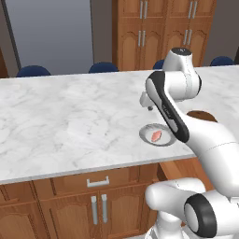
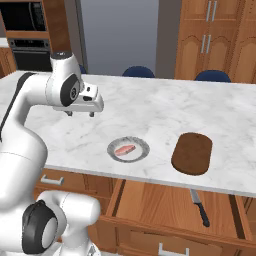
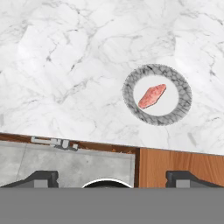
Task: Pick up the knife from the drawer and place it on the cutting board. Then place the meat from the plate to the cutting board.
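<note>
Overhead, the white two-finger gripper (image 2: 80, 114) hovered above the marble counter (image 1: 70, 121) with fingers spread wide and empty. Below the counter edge, the black-handled knife (image 2: 200, 207) lay in the open wooden drawer (image 2: 150, 200), apparently awaiting pickup. Pinkish-red meat (image 3: 152, 96) rested on the round grey plate (image 3: 131, 98), beside the dark brown wooden cutting board (image 2: 192, 153).

Flat, even rendered light, bright throughout. No glare on the marble bench (image 1: 70, 116). Soft faint shadow under the plate (image 2: 128, 149) rim and the cutting board (image 2: 192, 153); open drawer (image 2: 165, 205) interior slightly dimmer. Sharp focus everywhere, no blur, no edge distortion.
</note>
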